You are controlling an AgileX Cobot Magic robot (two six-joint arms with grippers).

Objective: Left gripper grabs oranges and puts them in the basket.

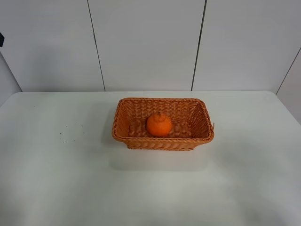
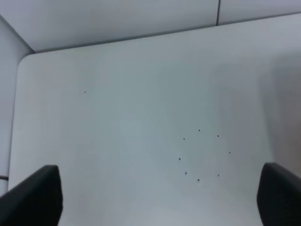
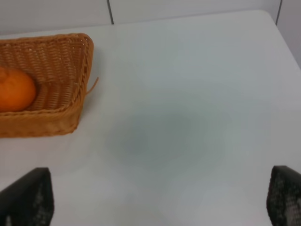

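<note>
The orange (image 1: 159,125) sits upright inside the wicker basket (image 1: 127,137) at the middle of the white table. It also shows in the right wrist view (image 3: 16,90), inside the basket (image 3: 66,117). Only a small tip of the left arm appears in the exterior high view. The left gripper (image 2: 160,197) is open and empty over bare table, its black fingertips (image 2: 35,197) wide apart. The right gripper (image 3: 160,200) is open and empty, to the right of the basket, its fingertips (image 3: 28,197) wide apart.
The white table (image 1: 56,179) has a few small dark specks (image 2: 200,155) on its left side. Grey wall panels (image 1: 146,42) stand behind the far edge. A loose wicker strand (image 3: 92,86) sticks out from the basket's right end.
</note>
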